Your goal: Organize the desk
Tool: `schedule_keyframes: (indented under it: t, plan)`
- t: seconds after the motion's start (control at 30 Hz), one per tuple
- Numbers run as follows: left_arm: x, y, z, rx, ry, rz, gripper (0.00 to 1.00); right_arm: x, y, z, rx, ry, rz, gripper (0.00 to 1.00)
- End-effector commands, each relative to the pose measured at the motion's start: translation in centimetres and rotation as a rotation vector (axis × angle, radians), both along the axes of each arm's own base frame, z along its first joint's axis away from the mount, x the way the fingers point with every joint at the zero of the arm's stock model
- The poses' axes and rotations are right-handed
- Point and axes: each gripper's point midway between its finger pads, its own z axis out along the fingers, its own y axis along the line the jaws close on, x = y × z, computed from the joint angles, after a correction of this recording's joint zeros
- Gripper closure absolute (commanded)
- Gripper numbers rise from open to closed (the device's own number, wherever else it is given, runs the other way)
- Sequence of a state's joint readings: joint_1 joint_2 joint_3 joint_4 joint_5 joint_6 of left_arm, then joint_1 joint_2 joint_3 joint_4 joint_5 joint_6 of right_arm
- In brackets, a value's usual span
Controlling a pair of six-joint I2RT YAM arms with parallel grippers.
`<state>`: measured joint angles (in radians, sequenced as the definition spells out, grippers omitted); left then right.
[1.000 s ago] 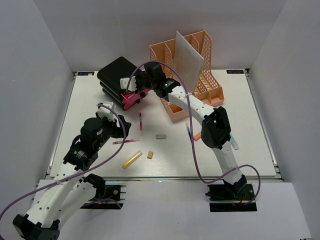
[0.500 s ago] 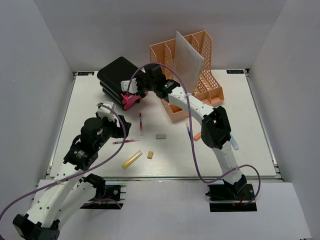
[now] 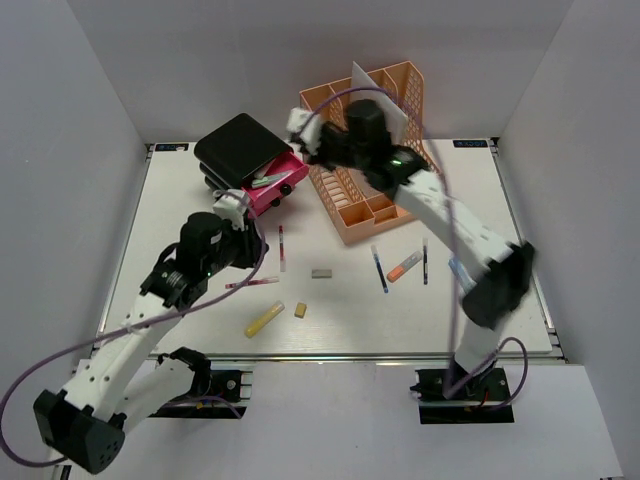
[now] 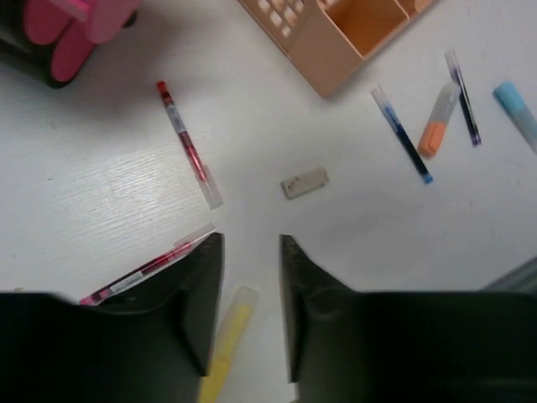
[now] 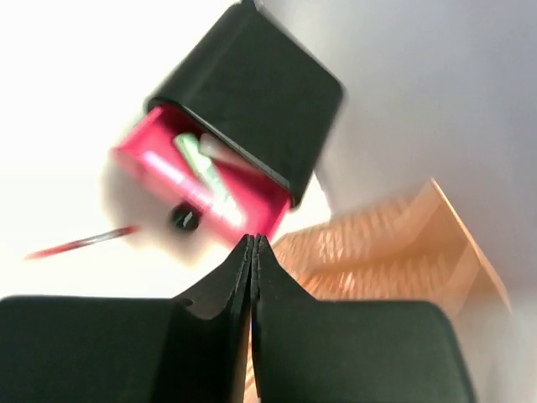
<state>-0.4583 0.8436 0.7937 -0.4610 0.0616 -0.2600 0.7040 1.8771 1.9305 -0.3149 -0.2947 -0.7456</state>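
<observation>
While the right gripper [image 3: 302, 130] hangs above the black drawer unit [image 3: 235, 142] at the far edge, the top view shows the desk [image 3: 330, 310] filling the floor of the grey enclosure, with loose stationery strewn across its middle. The pink drawer [image 3: 275, 187] stands pulled out toward the orange file rack [image 3: 350, 225], presumably so that small items can be dropped in. The left gripper [image 3: 238, 212] sits just in front of that drawer, near a red pen [image 3: 282, 248], a pink pen [image 3: 252, 284], a yellow highlighter [image 3: 265, 319] and a grey eraser [image 3: 321, 272]. A blue pen [image 3: 380, 268] and an orange marker [image 3: 404, 267] lie further right, near the rack's front.

Left wrist view: the left gripper's fingers [image 4: 201, 294] stand apart with nothing between them, aimed down at bare tabletop between the pink pen and the grey eraser. The yellow highlighter runs below the gap. This spread probably prepares a descent onto one of the nearby items.

Right wrist view (motion-blurred): the right gripper's fingers [image 5: 210, 336] are pressed together and carry nothing. Below them the pink drawer lies open with a green item [image 5: 195, 159] inside. The pressed-together pose likely suits nudging or moving clear, not grasping.
</observation>
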Motion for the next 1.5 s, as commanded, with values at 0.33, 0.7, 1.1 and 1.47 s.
schedule_keyframes:
  t: [0.33,0.7,1.1,1.47]
  plan:
    - [-5.7,-1.9,-8.9,0.141,0.603,0.059,0.36,-20.6,-13.9,-5.6,0.173,0.851,0.155,0.28]
    - [-6.0,-2.2,-13.3,0.395,0.647,0.106,0.27,-22.1,-16.1,-9.1,0.249,0.822,0.213,0.43]
    - [-6.4,-2.3,-17.4,0.561,0.661,0.044,0.3,-21.3,-17.4,-9.1,0.275,0.785,0.165,0.48]
    - [-6.3,-2.0,-20.0,0.608,0.677,-0.027,0.42,-20.7,-18.2,-9.2,0.296,0.794,0.137,0.48]
